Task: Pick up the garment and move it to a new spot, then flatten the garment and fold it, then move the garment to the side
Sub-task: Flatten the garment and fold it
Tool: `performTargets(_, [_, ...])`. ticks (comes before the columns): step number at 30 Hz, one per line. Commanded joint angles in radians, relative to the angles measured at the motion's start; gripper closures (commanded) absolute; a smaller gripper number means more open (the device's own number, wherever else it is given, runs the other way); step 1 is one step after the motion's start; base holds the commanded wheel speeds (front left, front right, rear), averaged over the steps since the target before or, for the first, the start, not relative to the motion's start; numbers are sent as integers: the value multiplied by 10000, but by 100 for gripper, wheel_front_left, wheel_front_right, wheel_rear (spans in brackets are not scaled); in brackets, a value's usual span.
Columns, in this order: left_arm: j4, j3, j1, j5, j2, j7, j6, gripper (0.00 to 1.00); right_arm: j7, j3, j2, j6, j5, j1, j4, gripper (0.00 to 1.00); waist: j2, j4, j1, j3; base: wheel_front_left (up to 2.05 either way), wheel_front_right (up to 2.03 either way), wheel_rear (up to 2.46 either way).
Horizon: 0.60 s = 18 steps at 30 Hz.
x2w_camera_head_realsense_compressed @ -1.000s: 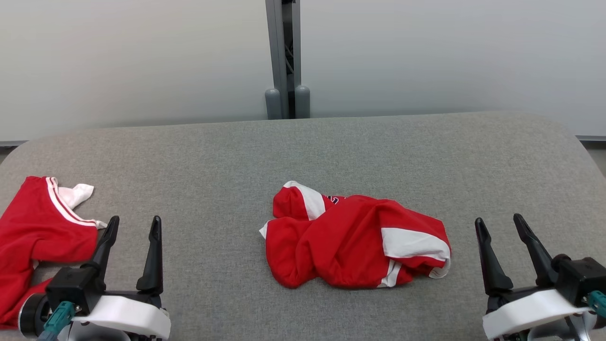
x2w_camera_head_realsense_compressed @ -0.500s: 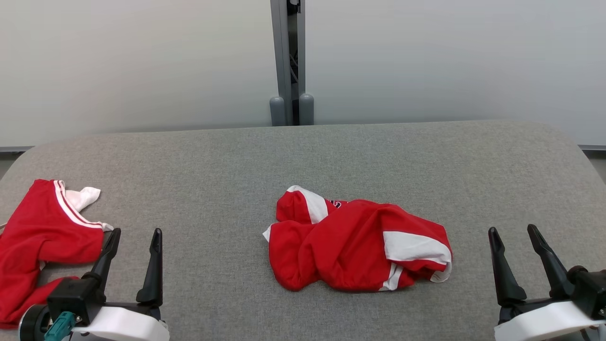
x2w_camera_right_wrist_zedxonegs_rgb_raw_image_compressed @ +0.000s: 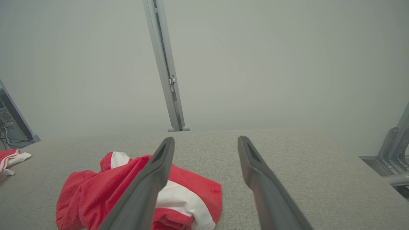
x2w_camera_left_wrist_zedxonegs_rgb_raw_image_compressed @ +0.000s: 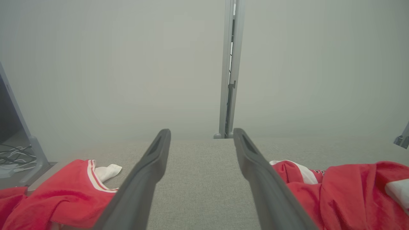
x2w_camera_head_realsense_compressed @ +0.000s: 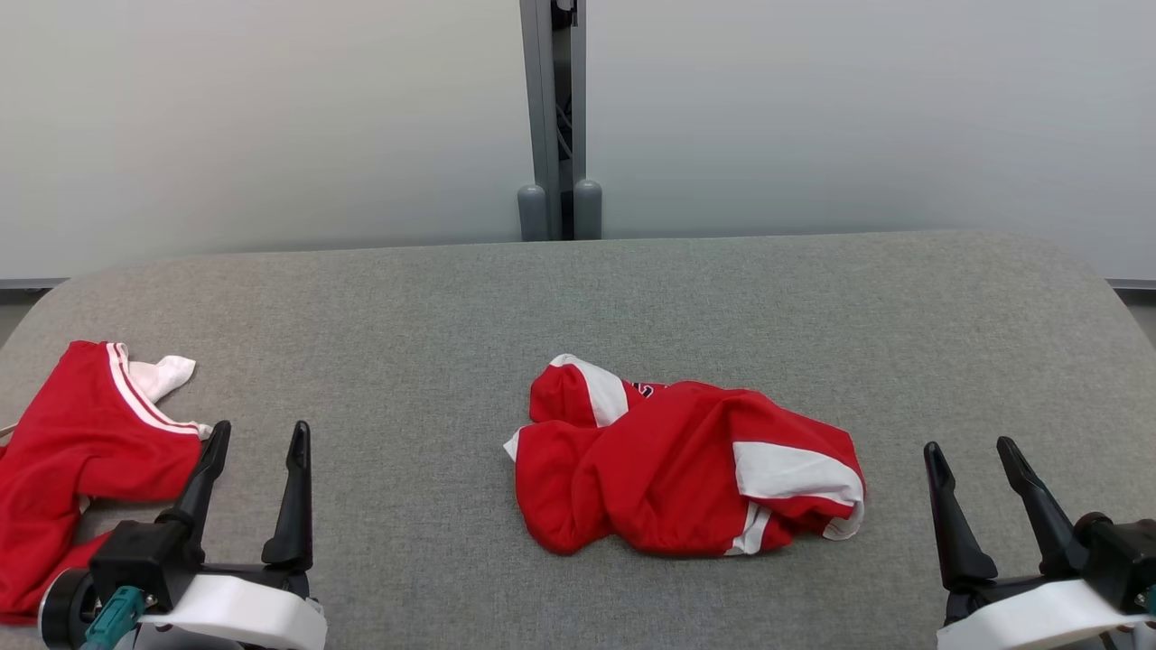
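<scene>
From the head, a wide grey table is in front of the robot. The garment, a red shirt with white parts, lies in a crumpled heap near the middle of the table, a little to the right. A bit of dark print peeks out near its top. The left gripper is at the bottom left. Its two fingers are spread wide and hold nothing. The right gripper is at the bottom right, spread wide too, and it holds nothing. Both are well apart from the garment. The other red cloth, with white stripes, lies at the left edge of the table, just beside the left gripper. A grey post stands behind the table, in front of a pale wall. From the left wrist, the two dark fingers stand apart with bare table between them. The garment is on their right side and the other red cloth is on their left side. From the right wrist, that gripper's fingers stand apart too, with bare table between them. The garment lies to the left, partly hidden behind one finger. The other red cloth is a small bit at the far left edge. A metal frame shows at the right edge.
</scene>
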Motion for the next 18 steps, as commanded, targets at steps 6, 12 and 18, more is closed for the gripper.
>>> performTargets(6, [86, 74, -77, 117, -27, -56, -41, 0, -66, 4, -29, 23, 80, -98, 33, 0, 0, 1, 0, -20, 0, 0, 0])
performTargets(12, [159, 44, -78, 136, -78, -62, -41, 0, -67, 21, -29, 23, 119, -129, 75, 0, 0, 3, 0, -53, 0, 0, 0])
performTargets(18, [96, -256, -302, 280, -150, 99, -93, 0, -100, 28, -29, 23, 154, -125, 114, 0, 0, 18, 0, -31, 0, 0, 0])
